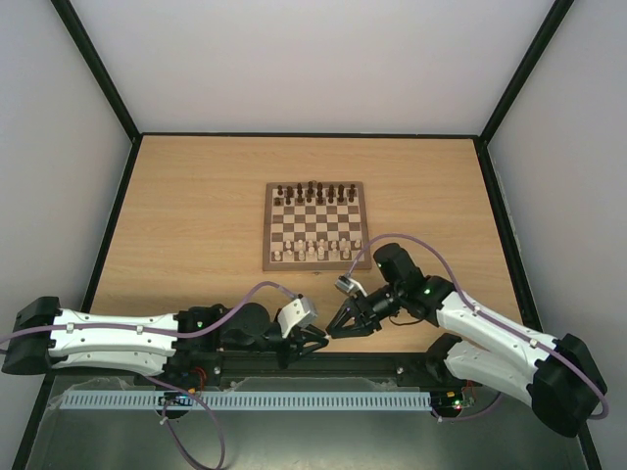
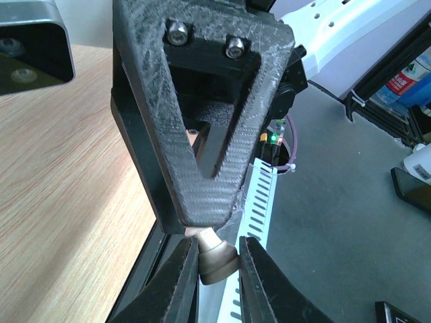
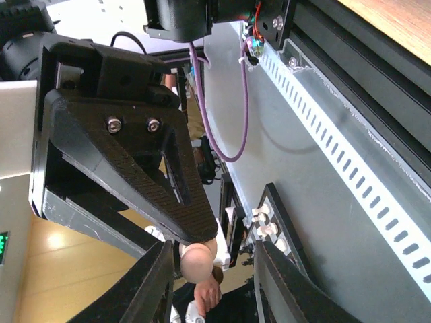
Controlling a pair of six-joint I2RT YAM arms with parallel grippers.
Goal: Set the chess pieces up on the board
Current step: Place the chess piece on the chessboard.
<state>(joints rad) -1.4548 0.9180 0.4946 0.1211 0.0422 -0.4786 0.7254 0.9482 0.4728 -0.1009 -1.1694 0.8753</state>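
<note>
The board (image 1: 268, 227) lies mid-table, with dark pieces (image 1: 313, 192) on its far rows and pale chess pieces (image 1: 313, 252) on its near rows. My two grippers meet tip to tip over the table's front edge. My left gripper (image 1: 318, 340) is shut on the base of a pale pawn (image 2: 217, 259), seen between its fingers (image 2: 180, 286) in the left wrist view. My right gripper (image 1: 336, 327) is open, its fingers (image 3: 151, 286) standing wide around the pawn's round head (image 3: 199, 261). One right finger (image 2: 202, 134) covers the pawn's head in the left wrist view.
A white slotted cable duct (image 1: 245, 400) and black frame rail run along the table's front edge below the grippers. Black posts and pale walls bound the table on three sides. The right arm's purple cable (image 1: 441, 257) arcs near the board's near right corner.
</note>
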